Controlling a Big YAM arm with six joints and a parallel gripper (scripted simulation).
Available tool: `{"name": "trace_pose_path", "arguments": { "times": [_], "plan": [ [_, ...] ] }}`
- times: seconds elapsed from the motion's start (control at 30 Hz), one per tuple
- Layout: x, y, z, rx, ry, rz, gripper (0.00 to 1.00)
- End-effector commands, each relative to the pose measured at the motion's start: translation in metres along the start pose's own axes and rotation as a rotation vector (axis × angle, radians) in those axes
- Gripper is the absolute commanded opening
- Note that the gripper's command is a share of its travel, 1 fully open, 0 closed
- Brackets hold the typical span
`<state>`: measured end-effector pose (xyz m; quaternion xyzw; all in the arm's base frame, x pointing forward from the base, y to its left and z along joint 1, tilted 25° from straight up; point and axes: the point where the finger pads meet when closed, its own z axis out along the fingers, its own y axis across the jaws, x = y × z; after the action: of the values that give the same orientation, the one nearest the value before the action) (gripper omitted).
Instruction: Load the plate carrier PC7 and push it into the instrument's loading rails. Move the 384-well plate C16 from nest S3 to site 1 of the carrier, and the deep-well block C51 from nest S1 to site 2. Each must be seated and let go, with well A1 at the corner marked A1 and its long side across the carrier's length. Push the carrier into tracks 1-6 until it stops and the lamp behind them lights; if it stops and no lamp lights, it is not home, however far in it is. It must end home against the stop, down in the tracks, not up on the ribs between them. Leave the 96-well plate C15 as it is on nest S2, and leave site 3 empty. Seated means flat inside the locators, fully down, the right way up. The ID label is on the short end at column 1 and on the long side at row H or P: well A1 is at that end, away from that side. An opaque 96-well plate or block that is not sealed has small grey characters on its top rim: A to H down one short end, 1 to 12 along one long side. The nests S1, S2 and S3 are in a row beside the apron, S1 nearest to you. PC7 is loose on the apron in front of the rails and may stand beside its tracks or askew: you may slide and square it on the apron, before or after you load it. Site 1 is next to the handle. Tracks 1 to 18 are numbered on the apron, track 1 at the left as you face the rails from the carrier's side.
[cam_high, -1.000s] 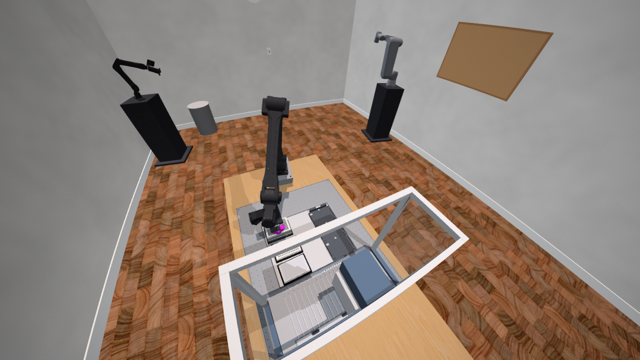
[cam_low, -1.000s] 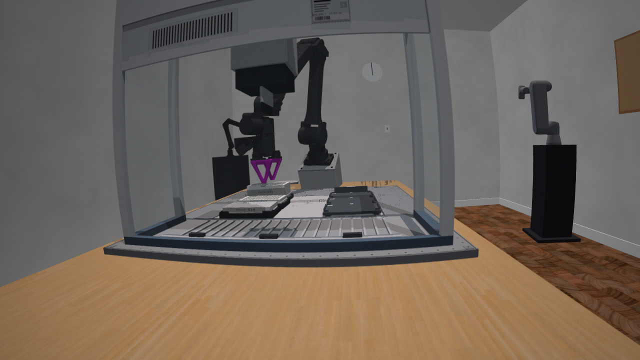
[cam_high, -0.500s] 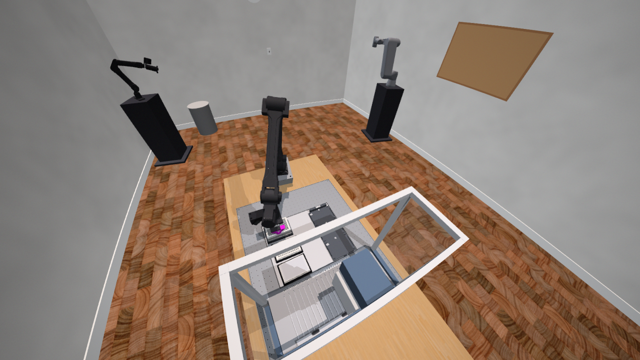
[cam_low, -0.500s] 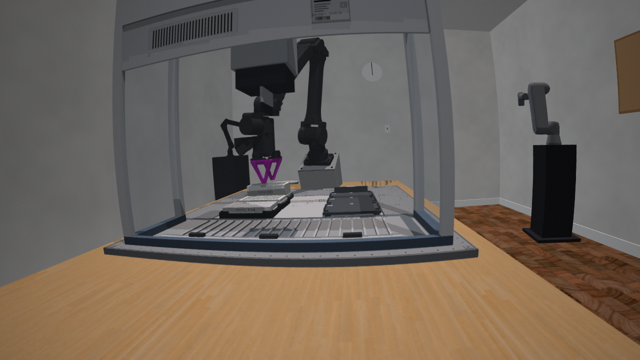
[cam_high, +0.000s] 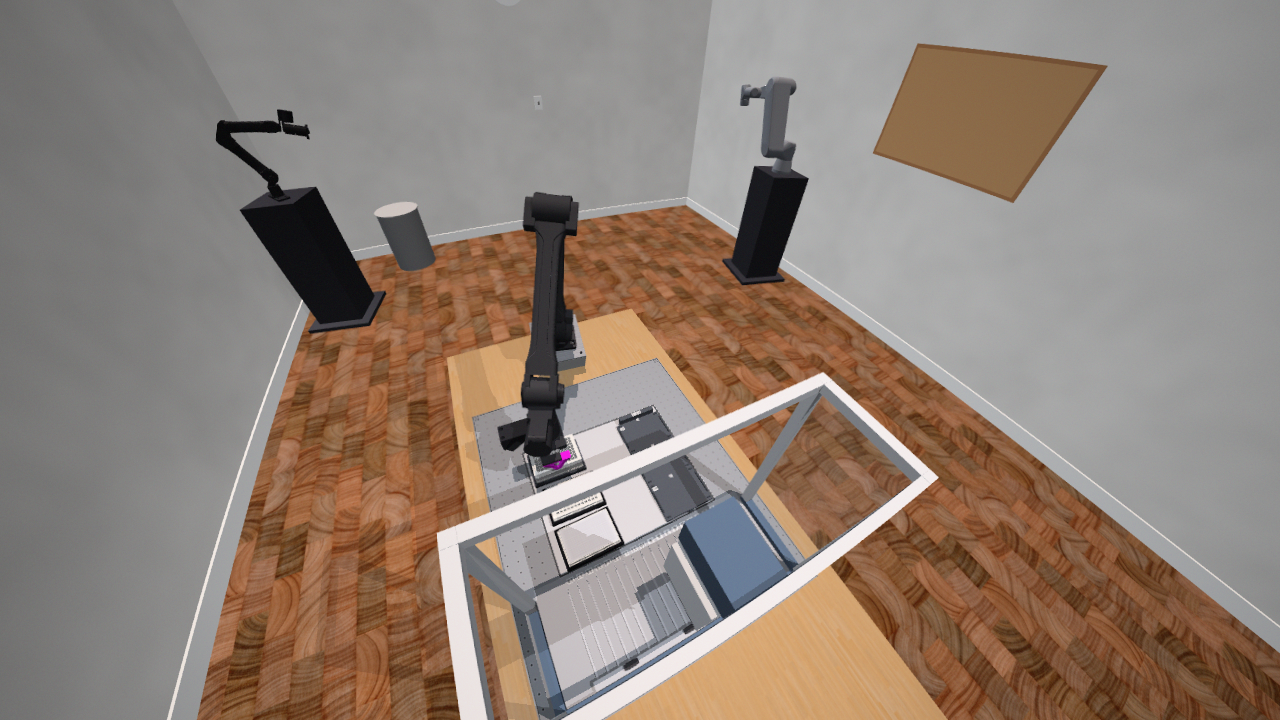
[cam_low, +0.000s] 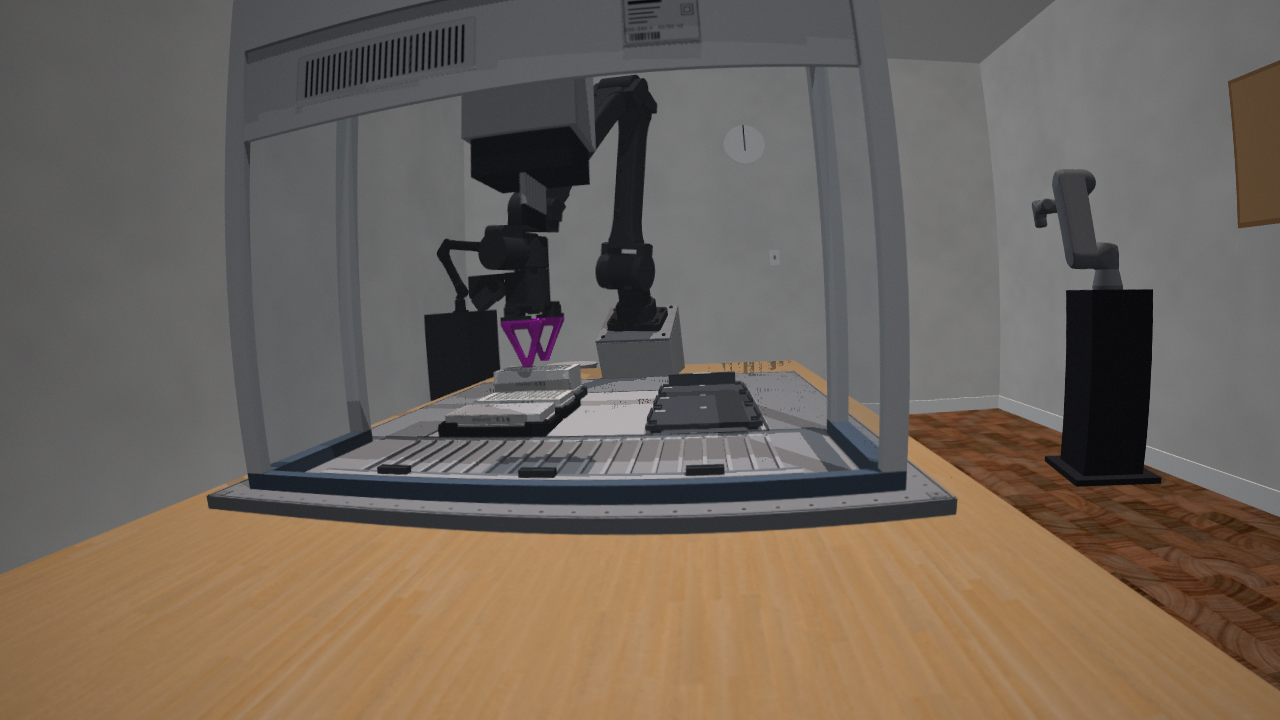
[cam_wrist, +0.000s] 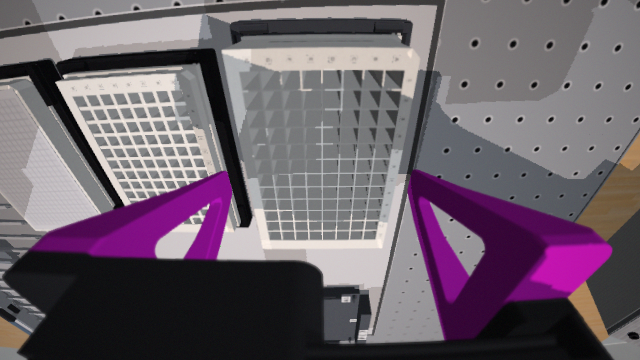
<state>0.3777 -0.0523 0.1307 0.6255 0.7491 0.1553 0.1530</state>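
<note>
The tool (cam_wrist: 320, 200) hangs with its purple fingers spread fully apart and nothing between them, one finger on each long side of the deep block (cam_wrist: 320, 145), so that a squeeze would catch it across its narrow width; this looks like the approach before the grip. From the side view the fingertips sit just above the block's top rim, and I cannot tell whether they touch it. The block sits in the near holder of the row, the one closest to the arm's base, and the two flatter plates lie beyond it: the middle plate (cam_wrist: 145, 145) with its coarse grid, meant to stay put, and the fine-grid plate (cam_wrist: 35, 165) at the far end. To the right on the grey deck, the dark carrier (cam_low: 707, 404) lies with its sites bare, in front of the ribbed tracks (cam_low: 572, 452), not pushed in. All of it rests on the wooden desk (cam_low: 537, 617).
</note>
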Motion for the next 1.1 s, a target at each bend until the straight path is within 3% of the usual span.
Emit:
{"name": "trace_pose_path", "arguments": {
  "times": [0.0, 0.07, 0.37, 0.6, 0.63, 0.77, 1.07],
  "plan": [
    [0.003, 0.006, 0.005, -0.008, -0.002, -0.006, 1.0],
    [0.001, 0.015, 0.001, -0.025, -0.007, -0.009, 1.0],
    [0.003, 0.005, 0.015, -0.008, -0.002, -0.006, 1.0],
    [0.003, 0.006, 0.019, -0.011, -0.003, -0.007, 1.0],
    [0.002, 0.01, 0.016, -0.024, -0.007, -0.009, 1.0],
    [0.003, 0.004, 0.025, -0.007, -0.001, -0.006, 1.0],
    [0.001, 0.01, 0.031, -0.018, -0.005, -0.008, 1.0]
  ]
}}
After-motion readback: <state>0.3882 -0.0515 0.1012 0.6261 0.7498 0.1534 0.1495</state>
